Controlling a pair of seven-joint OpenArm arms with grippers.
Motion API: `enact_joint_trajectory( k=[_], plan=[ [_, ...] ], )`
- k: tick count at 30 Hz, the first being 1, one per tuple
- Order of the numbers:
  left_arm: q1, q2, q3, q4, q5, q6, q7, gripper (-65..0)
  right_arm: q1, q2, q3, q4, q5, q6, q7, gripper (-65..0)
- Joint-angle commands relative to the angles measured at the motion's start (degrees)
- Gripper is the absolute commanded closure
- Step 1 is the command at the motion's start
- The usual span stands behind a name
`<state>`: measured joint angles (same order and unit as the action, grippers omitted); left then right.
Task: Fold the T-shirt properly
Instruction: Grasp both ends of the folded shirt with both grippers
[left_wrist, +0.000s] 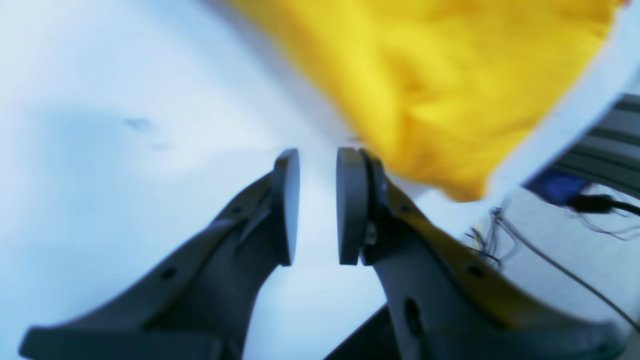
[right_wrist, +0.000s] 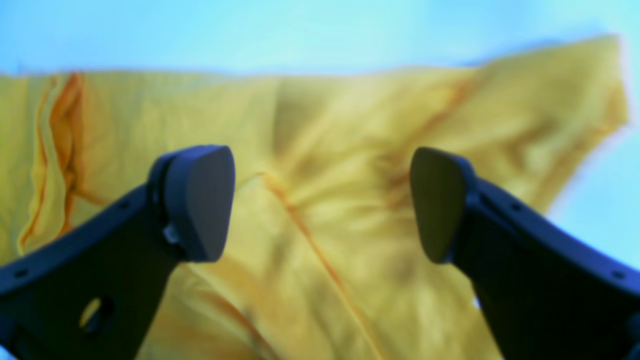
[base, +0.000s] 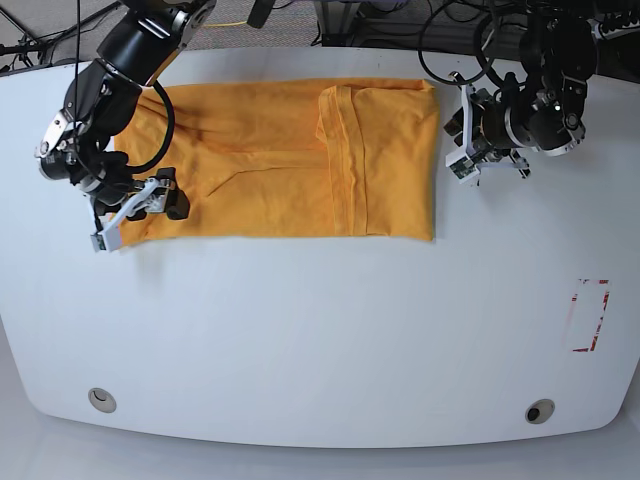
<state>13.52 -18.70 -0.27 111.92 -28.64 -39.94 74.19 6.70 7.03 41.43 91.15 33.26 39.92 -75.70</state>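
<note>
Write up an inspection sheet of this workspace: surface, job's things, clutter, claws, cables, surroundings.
Surface: white table, rounded corners, two round fittings near the front edge, a red-outlined mark on one side.
Job's things: orange-yellow T-shirt lying flat, partly folded into a long rectangle, one side doubled over.
Clutter: nothing seen on the table besides the shirt.
Claws: right claw open, hovering over the shirt's end, nothing between its pads. Left claw narrowly parted, empty, beside the shirt's other end over bare table.
Cables: black cables behind the far table edge and along both arms.
Surroundings: dark floor and equipment beyond the far edge.
</note>
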Motion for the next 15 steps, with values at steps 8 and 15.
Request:
enact_joint_trajectory(
  k=[8, 15],
  plan=[
    [-1.2, 6.0, -0.4, 0.3, 1.6, -0.1, -4.1, -10.7, -1.3, 7.6, 8.6, -2.2, 8.2, 0.1, -0.7, -54.1],
    [-1.5, 11.6, -0.5, -3.7, 15.7, -0.1, -4.3, -10.7, -1.0, 13.6, 13.6, -15.0, 9.5, 0.1, -0.6, -54.1]
  ],
)
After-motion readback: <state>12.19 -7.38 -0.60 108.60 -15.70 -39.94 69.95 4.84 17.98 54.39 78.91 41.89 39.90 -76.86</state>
